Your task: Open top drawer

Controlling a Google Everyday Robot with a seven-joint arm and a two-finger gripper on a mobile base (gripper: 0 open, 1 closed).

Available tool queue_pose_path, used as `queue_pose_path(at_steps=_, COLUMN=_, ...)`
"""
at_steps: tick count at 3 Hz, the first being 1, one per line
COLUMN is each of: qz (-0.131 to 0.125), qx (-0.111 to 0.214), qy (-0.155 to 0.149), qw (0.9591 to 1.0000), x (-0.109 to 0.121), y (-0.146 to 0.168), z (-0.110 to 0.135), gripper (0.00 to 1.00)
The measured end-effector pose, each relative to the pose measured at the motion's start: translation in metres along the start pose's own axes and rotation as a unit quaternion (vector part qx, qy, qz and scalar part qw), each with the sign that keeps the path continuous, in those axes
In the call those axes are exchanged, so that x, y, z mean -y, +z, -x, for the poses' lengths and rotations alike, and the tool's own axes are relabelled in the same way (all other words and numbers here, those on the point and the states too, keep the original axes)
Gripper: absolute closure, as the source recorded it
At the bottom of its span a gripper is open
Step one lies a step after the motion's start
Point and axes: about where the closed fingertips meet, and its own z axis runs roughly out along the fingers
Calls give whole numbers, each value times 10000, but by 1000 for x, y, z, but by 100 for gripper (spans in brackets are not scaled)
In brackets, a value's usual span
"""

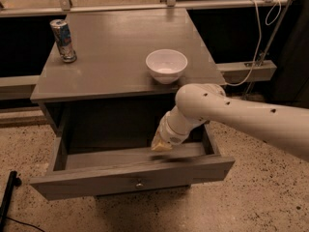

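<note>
The top drawer (130,180) of the grey cabinet stands pulled out, its shallow grey box exposed. Its plain flat front carries one small round metal knob (139,183) at the centre. My white arm (231,112) reaches in from the right and bends down into the drawer. The gripper (161,144), a pale yellowish tip at the end of the wrist, sits low inside the drawer box, just behind the front panel and right of centre. It is above and to the right of the knob, not touching it.
A white bowl (166,65) stands on the cabinet top (111,47) near its front right. A drink can (63,40) stands at the back left. A white cable (256,37) hangs at the right. The floor (270,197) is speckled, with a black object (7,197) at lower left.
</note>
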Motion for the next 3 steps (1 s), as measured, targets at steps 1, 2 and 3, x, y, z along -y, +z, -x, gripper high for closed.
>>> queue_pose_path(at_steps=1, qz=476, qx=102, qy=-386, qw=9981, x=-18, y=13, z=12, gripper=100)
queue_pose_path(at_steps=2, qz=746, qx=118, qy=-859, qw=9934, x=-44, y=19, z=18, gripper=100)
queue_pose_path(at_steps=3, qz=792, qx=93, qy=-923, qw=9925, x=-48, y=20, z=18, gripper=100)
